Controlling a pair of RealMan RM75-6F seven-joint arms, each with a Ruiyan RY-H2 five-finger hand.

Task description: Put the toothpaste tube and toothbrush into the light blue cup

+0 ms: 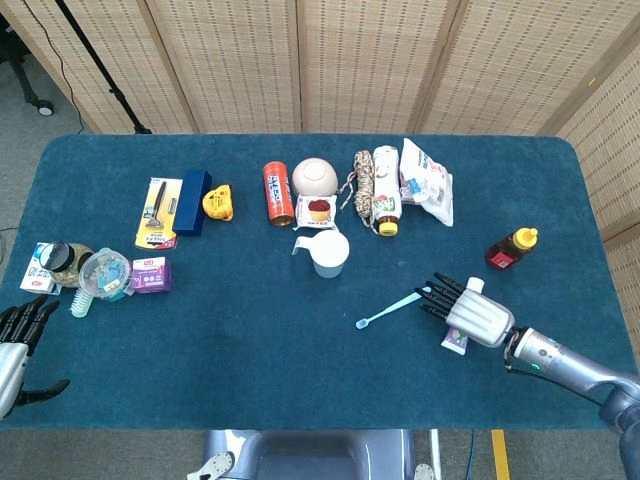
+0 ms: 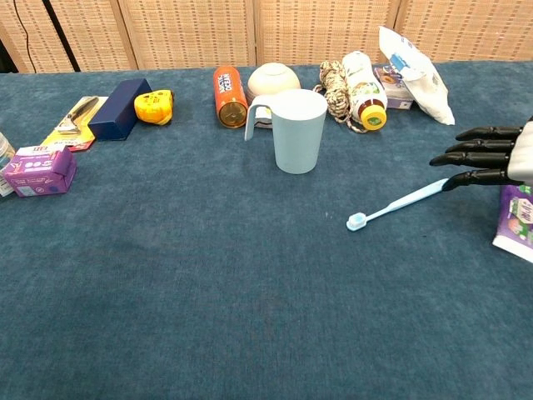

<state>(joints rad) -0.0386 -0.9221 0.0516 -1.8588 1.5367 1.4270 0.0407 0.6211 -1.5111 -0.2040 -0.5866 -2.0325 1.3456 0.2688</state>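
The right hand [image 1: 470, 312] lies over the toothpaste tube [image 1: 455, 338] near the front right part of the table [image 1: 250, 350]. Its fingers [image 2: 470, 156] are extended and apart, reaching toward the handle end of the toothbrush [image 1: 392, 308]. The hand does not have hold of the tube; only the tube's lower end shows beneath the palm.

The toothbrush lies flat on the table, bristle end toward the front edge, handle end at the right hand's fingertips.

The light blue cup [image 2: 298, 129] stands upright near the table's centre, handle to the left, apart from the toothbrush.

The left hand [image 1: 18, 340] is at the front left corner, fingers spread, holding nothing.

Along the back edge lie an orange can [image 1: 277, 193], a white bowl [image 1: 314, 177] and a rope coil [image 1: 363, 185].
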